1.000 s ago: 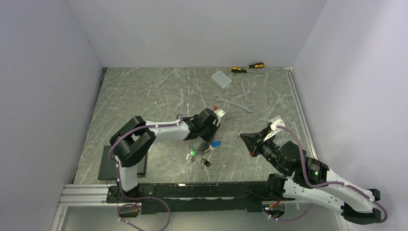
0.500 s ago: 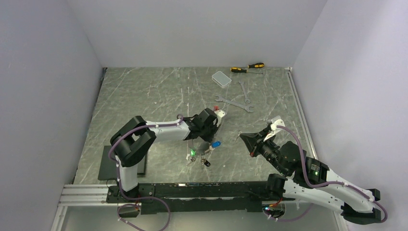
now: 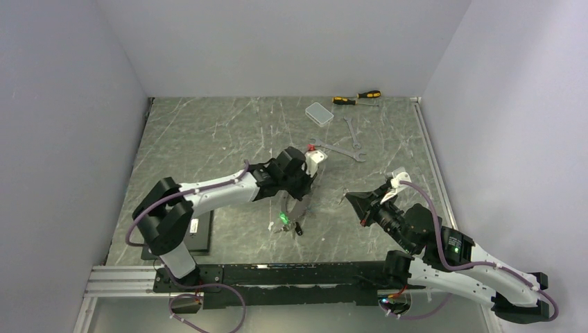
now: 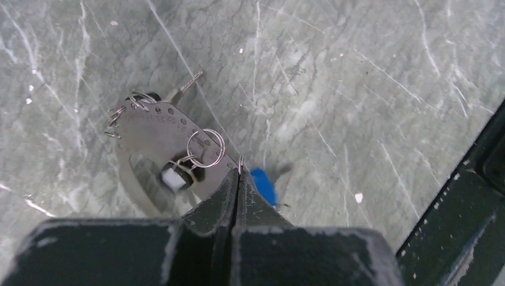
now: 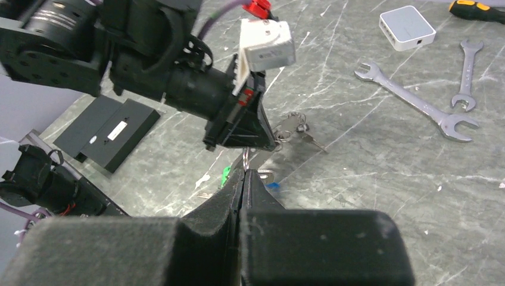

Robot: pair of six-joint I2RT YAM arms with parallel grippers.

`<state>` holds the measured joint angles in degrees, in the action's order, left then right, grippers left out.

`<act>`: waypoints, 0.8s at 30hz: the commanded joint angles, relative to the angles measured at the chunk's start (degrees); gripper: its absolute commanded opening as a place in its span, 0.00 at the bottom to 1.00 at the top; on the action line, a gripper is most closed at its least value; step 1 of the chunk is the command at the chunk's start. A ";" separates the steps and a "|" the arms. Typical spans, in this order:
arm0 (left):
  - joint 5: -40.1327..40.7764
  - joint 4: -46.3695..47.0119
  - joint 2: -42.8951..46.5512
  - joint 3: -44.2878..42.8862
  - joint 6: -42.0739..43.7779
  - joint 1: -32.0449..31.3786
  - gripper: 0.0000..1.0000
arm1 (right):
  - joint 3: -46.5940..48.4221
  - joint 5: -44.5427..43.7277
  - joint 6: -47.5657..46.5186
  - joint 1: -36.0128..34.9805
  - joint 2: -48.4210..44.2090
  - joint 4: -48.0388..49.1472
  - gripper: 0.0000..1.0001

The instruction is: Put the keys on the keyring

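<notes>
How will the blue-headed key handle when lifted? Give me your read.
Likely to swing rather than stay put: the blue-headed key is blurred just beyond the left gripper, which is shut on a thin wire ring. Probably light, being small beside the perforated metal plate. Whether it hangs from that ring I cannot tell.

Left hand (image 4: 238, 179), right hand (image 5: 244, 176): both closed.

A gap is left between the keys (image 3: 284, 220) and the right gripper (image 3: 349, 197); the wrenches lie off toward the back, barring no way.
</notes>
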<state>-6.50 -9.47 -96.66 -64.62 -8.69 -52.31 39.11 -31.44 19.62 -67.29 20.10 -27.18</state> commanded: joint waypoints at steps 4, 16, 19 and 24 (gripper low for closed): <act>-4.84 -6.11 7.47 4.02 4.66 0.05 0.00 | 1.39 0.06 0.60 -0.29 -0.60 0.16 0.00; -10.21 -8.04 20.49 8.28 2.98 0.04 0.00 | 2.16 2.63 -0.45 -0.30 1.81 1.39 0.00; -12.24 -8.72 22.36 7.50 3.45 0.02 0.00 | 2.25 5.19 -1.36 -0.28 2.77 2.78 0.00; -15.57 -7.43 25.76 8.12 3.35 0.08 0.00 | -0.04 10.78 -3.99 -0.28 3.88 7.38 0.00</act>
<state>-17.21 -18.79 -74.52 -54.50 -6.04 -52.31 39.16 -25.96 18.44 -67.29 23.20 -26.04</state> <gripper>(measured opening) 0.011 0.010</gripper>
